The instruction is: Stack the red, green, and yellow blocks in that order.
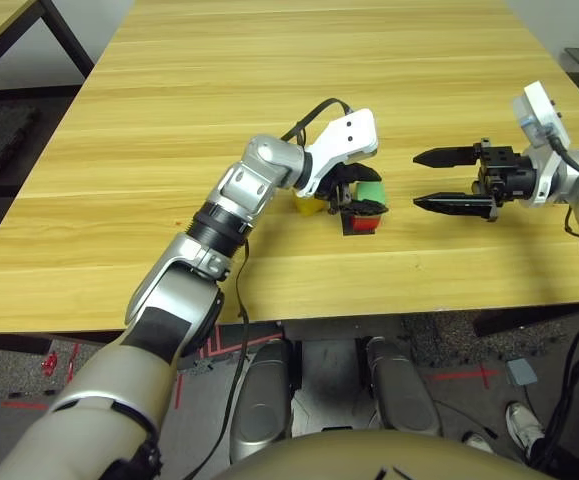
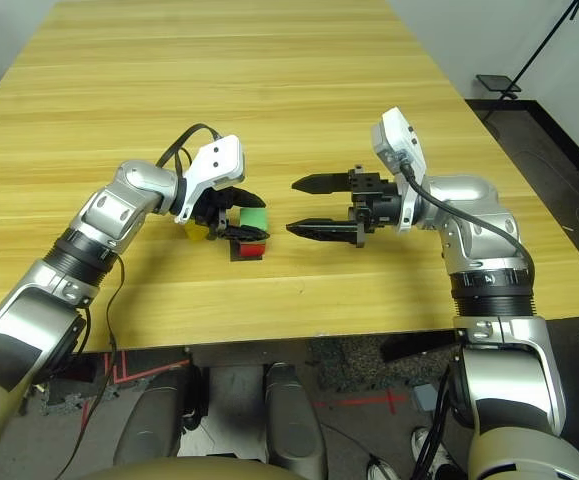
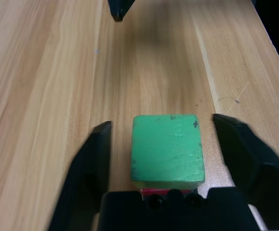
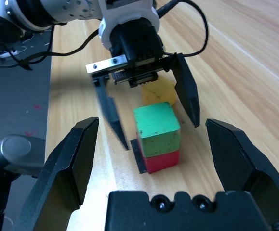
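The green block [image 4: 156, 125] sits on top of the red block [image 4: 161, 160], which rests on a flat black patch [image 4: 138, 156]. My left gripper [image 1: 359, 195] is open, one finger on each side of the green block [image 3: 167, 148], and neither finger touches it. The yellow block [image 1: 308, 206] lies on the table just left of the stack, under the left wrist. To the right of the stack my right gripper [image 2: 292, 207] is open and holds nothing, its fingertips pointing at the blocks from a short way off.
The wooden table [image 1: 269, 80] stretches wide and bare behind the blocks. Its front edge runs close below the stack. A black cable [image 1: 239, 300] hangs from the left arm over that edge.
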Action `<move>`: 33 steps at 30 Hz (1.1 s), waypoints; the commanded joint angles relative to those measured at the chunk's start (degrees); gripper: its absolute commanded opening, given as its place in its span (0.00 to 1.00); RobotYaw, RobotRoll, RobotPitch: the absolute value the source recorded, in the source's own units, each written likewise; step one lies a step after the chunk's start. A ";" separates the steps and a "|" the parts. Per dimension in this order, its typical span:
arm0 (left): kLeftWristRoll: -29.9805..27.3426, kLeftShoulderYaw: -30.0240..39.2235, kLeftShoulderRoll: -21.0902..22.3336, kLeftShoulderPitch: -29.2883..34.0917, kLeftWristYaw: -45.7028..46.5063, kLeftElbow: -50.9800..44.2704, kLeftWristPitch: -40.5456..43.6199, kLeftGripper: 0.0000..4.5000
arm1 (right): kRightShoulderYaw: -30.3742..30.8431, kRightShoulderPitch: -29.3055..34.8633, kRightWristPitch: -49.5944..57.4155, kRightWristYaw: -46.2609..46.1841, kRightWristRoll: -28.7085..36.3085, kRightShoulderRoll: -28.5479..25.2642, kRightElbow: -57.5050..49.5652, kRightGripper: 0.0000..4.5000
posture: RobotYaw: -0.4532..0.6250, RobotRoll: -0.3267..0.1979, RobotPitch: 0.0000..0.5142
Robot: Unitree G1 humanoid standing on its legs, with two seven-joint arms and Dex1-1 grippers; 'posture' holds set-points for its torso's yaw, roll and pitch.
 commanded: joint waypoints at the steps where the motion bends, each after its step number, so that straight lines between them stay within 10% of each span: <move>1: -1.77 4.73 1.87 -0.38 3.15 -6.75 7.04 1.00 | -0.30 -1.68 -1.62 0.38 -0.32 -0.68 2.07 1.00 | 0.58 0.50 0.19; 12: -4.33 12.58 13.86 13.59 10.49 -27.98 21.97 1.00 | 0.58 -5.73 -3.06 1.13 -0.97 -0.22 7.09 1.00 | 0.63 0.46 0.16; 33: -1.13 7.59 9.14 16.15 15.00 -14.30 10.90 1.00 | 0.87 -7.27 -2.95 2.31 -1.32 0.62 8.12 1.00 | 0.60 0.45 0.22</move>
